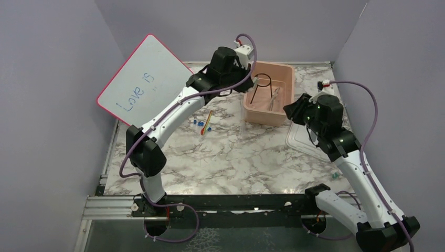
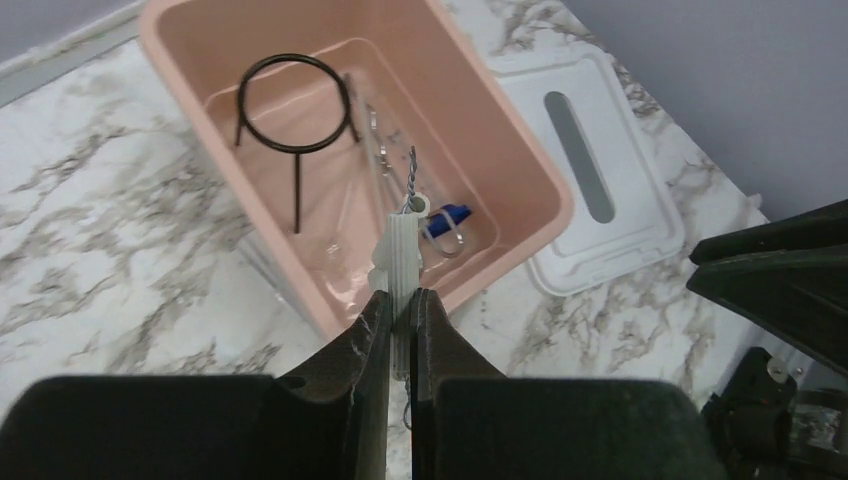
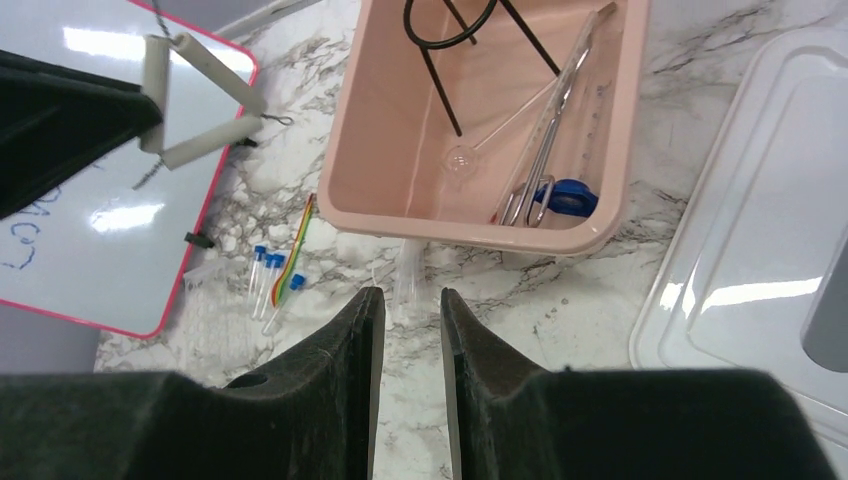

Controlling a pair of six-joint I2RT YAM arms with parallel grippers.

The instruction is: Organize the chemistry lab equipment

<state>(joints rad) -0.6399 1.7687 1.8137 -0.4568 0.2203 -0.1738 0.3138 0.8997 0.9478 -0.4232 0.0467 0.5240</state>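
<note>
My left gripper (image 2: 401, 298) is shut on a white ribbed-tube wire triangle (image 2: 403, 250) and holds it above the left rim of the pink tub (image 2: 510, 130). The triangle also shows in the right wrist view (image 3: 190, 95). In the tub lie the black wire ring stand (image 2: 295, 105), the metal tongs (image 2: 385, 150) and a blue-tipped item (image 2: 450, 215). My right gripper (image 3: 405, 297) is open and empty, raised beside the right rim of the tub. The red-yellow rod (image 3: 300, 235) and the blue-capped vials (image 3: 268, 275) lie on the table left of it.
The white lid (image 1: 304, 139) lies flat right of the tub (image 1: 267, 113), under my right arm. The pink-rimmed whiteboard (image 1: 141, 79) leans at the far left. Grey walls close in the table on three sides.
</note>
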